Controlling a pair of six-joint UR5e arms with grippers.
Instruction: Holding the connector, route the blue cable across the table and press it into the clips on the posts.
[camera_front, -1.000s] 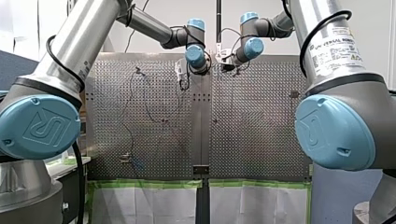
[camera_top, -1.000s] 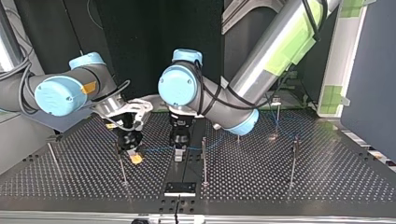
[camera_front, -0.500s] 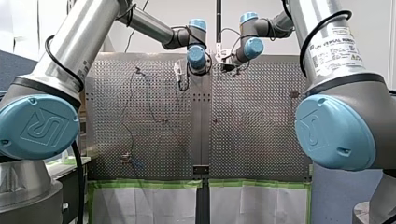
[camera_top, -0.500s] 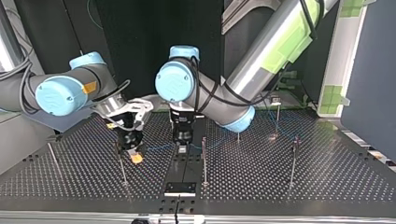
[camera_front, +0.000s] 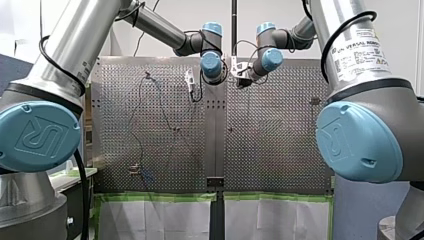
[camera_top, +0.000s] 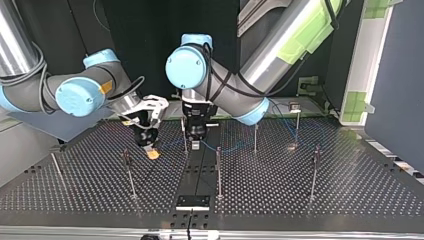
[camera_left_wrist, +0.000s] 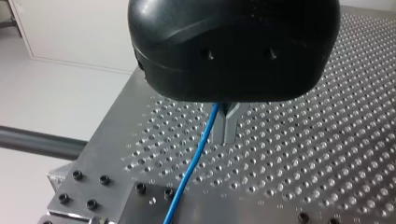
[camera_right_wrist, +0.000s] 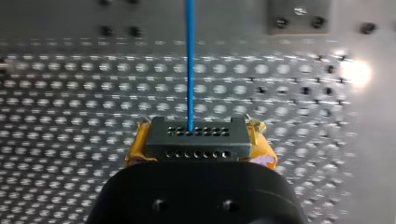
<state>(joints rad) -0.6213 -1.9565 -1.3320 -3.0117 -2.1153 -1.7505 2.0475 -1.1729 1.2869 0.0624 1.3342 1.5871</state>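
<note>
The black body of my left end effector (camera_left_wrist: 225, 137) hides where the blue cable (camera_left_wrist: 193, 161) meets its fingers (camera_left_wrist: 233, 123).

The cable (camera_left_wrist: 196, 158) is showing bright blue against the table (camera_left_wrist: 327, 140), which is gleaming silver under an even grid of small dark holes. My left gripper (camera_left_wrist: 228, 136) is wearing a glossy black housing over bare metal fingers (camera_left_wrist: 233, 127). My right gripper (camera_right_wrist: 198, 140) is showing black too, with yellow pads (camera_right_wrist: 264, 147) either side of the connector (camera_right_wrist: 196, 135), a dark grey block dotted with two rows of round holes. My left arm (camera_front: 75, 50) and right arm (camera_front: 350, 40) are shining silver with light-blue joint caps (camera_front: 37, 135). Green tape (camera_front: 155, 196) is edging the table's near side, above white sheets (camera_front: 155, 220).
</note>
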